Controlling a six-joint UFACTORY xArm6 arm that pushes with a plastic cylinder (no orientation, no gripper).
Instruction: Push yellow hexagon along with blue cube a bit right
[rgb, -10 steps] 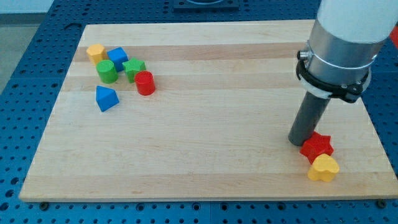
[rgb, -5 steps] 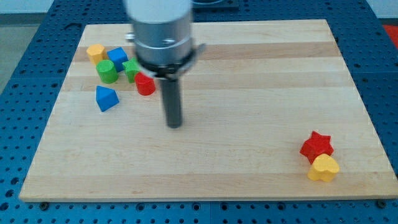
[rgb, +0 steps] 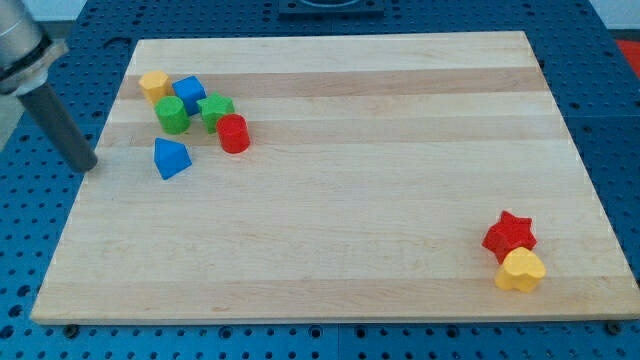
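Yellow hexagon (rgb: 153, 84) and blue cube (rgb: 188, 91) sit side by side near the top-left corner of the table (rgb: 350, 190), with my tip (rgb: 87, 166) off to their lower left.

The hexagon is the block nearest that corner; the cube is just to its right, close or touching. Below the cube lie a green cylinder (rgb: 171, 115) and a green star-like block (rgb: 215, 109), with a red cylinder (rgb: 233, 133) just right of and below them. A blue wedge-like block (rgb: 171, 158) lies a little apart beneath the group, to the right of my tip, which touches no block and stands at the table's left edge. Well apart, near the bottom-right corner, a red star (rgb: 510, 235) touches a yellow heart (rgb: 521, 270). The arm carries no pincer, only the rod.
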